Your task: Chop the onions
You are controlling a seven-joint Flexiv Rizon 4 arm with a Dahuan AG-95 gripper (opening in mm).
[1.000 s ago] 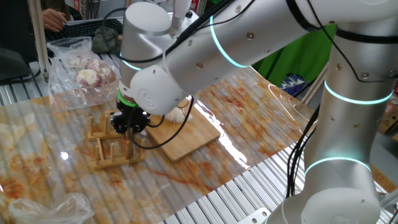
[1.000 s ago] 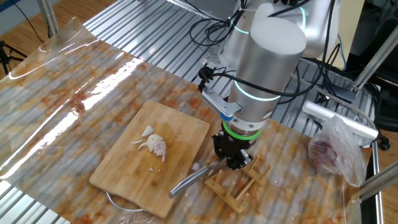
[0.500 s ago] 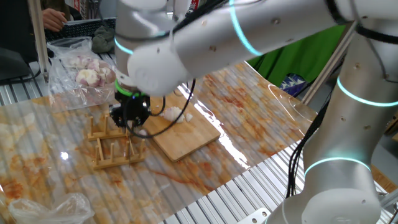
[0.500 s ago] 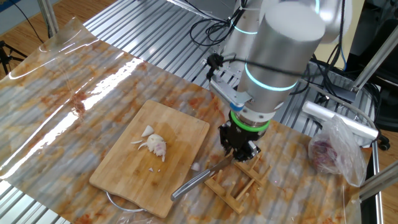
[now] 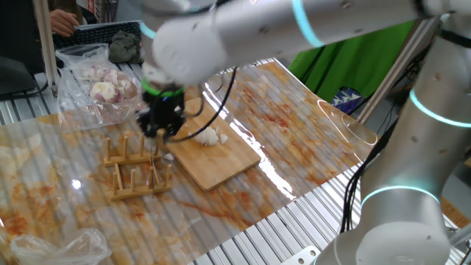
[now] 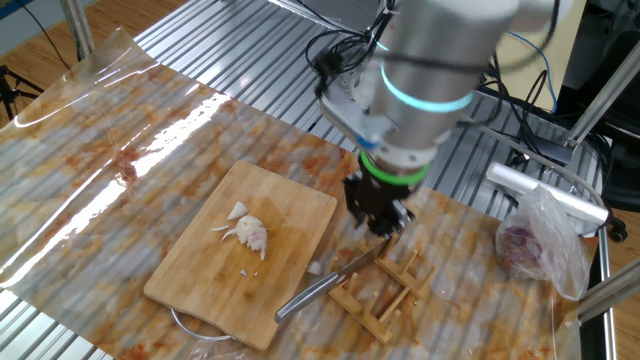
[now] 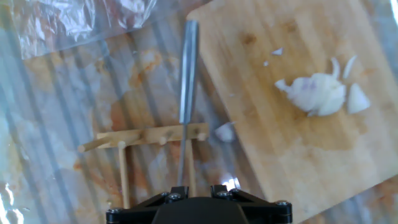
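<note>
The onion [image 6: 250, 233] lies in pale wedges on the wooden cutting board [image 6: 195, 290]; it also shows in the hand view [image 7: 317, 93] and in both fixed views [image 5: 210, 138]. A steel knife [image 6: 325, 285] lies with its blade across the wooden rack [image 6: 385, 300] and its handle towards the board. In the hand view the knife [image 7: 186, 81] lies straight ahead, below the hand. My gripper [image 6: 380, 215] hangs above the knife's blade end, empty, clear of it. Only its finger bases [image 7: 198, 190] show in the hand view.
A clear bag of pinkish peeled onions [image 5: 103, 88] lies behind the rack [image 5: 136, 173]. A crumpled plastic bag [image 5: 59, 246] is at the front left. One loose onion piece [image 7: 225, 132] lies off the board beside the rack. Clear film covers the table.
My gripper has risen. The knife stays lying on the rack and board edge, not held. The onion has not moved.
</note>
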